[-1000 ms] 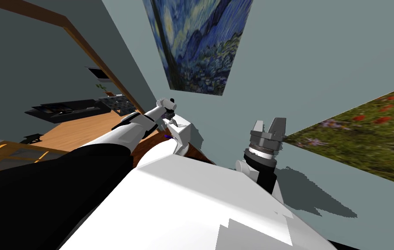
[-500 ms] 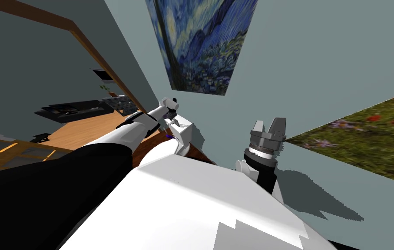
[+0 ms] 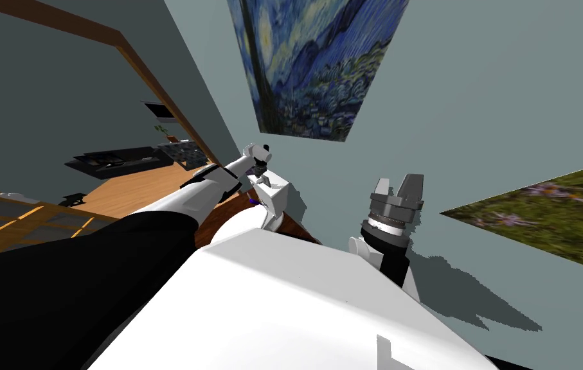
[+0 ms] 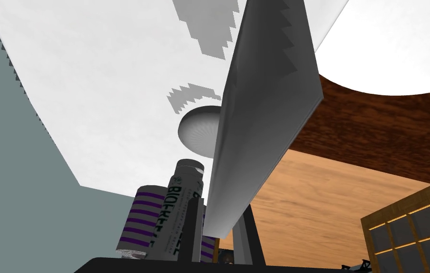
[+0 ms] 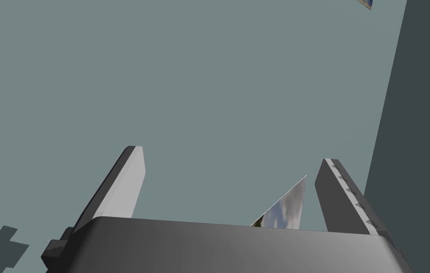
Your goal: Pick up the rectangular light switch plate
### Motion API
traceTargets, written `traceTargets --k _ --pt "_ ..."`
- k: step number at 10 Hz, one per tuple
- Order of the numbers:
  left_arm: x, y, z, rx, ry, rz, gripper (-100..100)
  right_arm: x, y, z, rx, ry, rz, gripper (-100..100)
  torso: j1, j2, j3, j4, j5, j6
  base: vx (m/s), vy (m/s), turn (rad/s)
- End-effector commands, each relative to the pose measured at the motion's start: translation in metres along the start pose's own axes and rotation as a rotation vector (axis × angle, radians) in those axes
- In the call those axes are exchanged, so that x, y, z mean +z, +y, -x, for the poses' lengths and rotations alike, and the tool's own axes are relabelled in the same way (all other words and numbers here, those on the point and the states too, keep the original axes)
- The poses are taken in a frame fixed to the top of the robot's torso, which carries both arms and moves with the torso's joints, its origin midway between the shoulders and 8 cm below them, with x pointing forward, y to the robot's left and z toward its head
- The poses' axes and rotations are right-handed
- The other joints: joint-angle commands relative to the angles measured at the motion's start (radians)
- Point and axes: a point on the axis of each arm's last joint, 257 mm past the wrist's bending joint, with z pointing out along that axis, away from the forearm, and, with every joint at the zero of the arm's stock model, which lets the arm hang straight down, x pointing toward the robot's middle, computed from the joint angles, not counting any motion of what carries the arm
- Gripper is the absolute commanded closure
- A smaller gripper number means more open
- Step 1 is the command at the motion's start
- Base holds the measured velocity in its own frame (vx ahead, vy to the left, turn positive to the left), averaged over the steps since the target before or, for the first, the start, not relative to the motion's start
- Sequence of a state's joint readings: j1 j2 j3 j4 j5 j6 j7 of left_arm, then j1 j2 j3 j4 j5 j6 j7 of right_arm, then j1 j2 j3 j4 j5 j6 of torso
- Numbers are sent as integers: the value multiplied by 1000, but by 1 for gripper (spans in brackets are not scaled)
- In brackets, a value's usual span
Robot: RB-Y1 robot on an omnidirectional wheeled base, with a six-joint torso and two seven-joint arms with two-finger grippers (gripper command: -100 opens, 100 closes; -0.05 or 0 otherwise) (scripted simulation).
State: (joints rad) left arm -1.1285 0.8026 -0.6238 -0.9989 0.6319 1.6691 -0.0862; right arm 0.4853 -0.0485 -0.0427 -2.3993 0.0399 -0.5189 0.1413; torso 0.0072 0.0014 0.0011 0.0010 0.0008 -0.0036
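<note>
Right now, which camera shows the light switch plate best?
The left wrist view: the light switch plate stands close, edge-on, a grey slab held in the left gripper. The head view shows it small, white, at that gripper. The right wrist camera faces elsewhere.

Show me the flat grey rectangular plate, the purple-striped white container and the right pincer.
Flat grey rectangular plate (image 4: 266, 109): left wrist view, middle of its broad face.
Purple-striped white container (image 4: 139, 220): left wrist view, its striped side.
Right pincer (image 5: 231, 156): right wrist view, midway between its fingertips.
</note>
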Motion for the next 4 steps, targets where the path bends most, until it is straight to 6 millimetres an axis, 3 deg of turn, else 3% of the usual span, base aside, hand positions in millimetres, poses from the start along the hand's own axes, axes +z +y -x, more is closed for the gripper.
traceTargets --k 1,2,3,4 --pt "-11 -6 -12 4 -1 -3 100 0 0 0 0 0 0 0 0 0 0 0 0 0 -6 89 27" --pt "-18 -10 -19 7 -2 -5 100 0 0 0 0 0 0 0 1 0 0 0 0 -1 3 82 45" --pt "-14 -8 -15 7 -1 -5 100 0 0 0 0 0 0 0 0 0 0 0 0 -1 2 32 1" --pt "-15 -8 -16 6 -1 -3 0 0 0 0 0 0 0 0 -2 0 0 0 0 -1 0 6 0"
